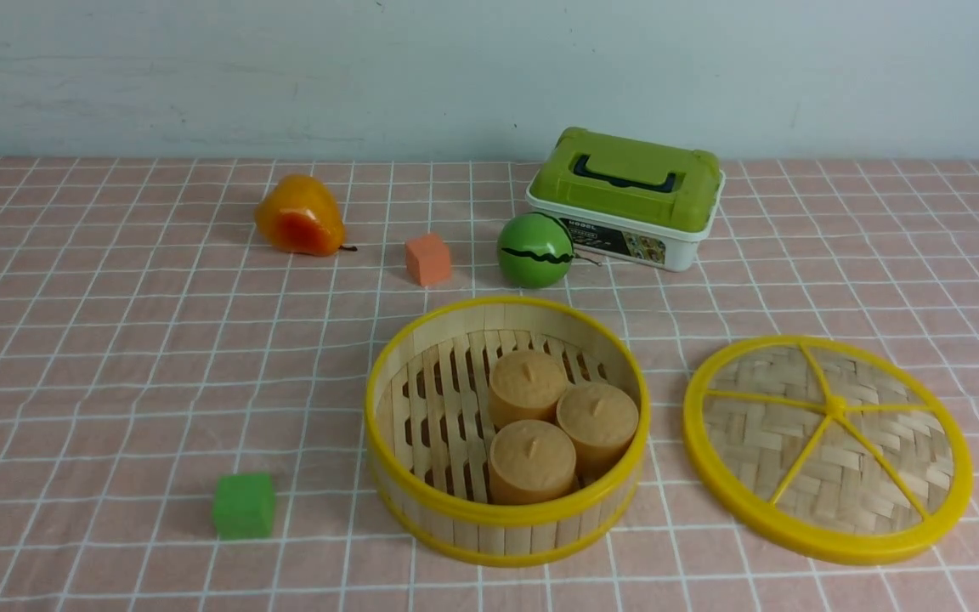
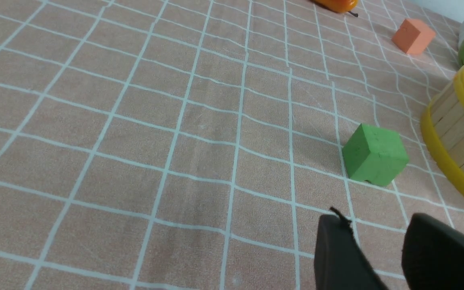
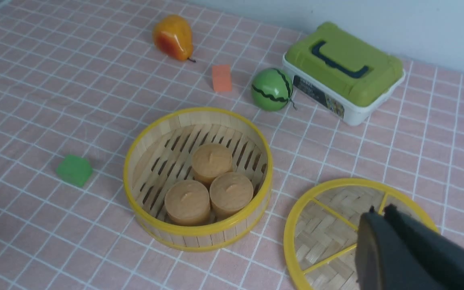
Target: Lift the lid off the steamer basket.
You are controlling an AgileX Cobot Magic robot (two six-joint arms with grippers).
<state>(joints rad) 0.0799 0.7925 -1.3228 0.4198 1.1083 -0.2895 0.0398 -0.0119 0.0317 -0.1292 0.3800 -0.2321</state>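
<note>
Spotting the lid (image 1: 828,449) flat on the bench (image 1: 116,357), just right of the steamer basket (image 1: 506,535) and clear of it, with three tan cakes (image 1: 551,425) sitting uncovered inside that basket. Catching the left gripper (image 2: 377,220) slightly parted and empty near a green cube (image 2: 375,160); reading the right gripper (image 3: 381,211) as pressed together, gripping nothing, lid in sight past its tips.
</note>
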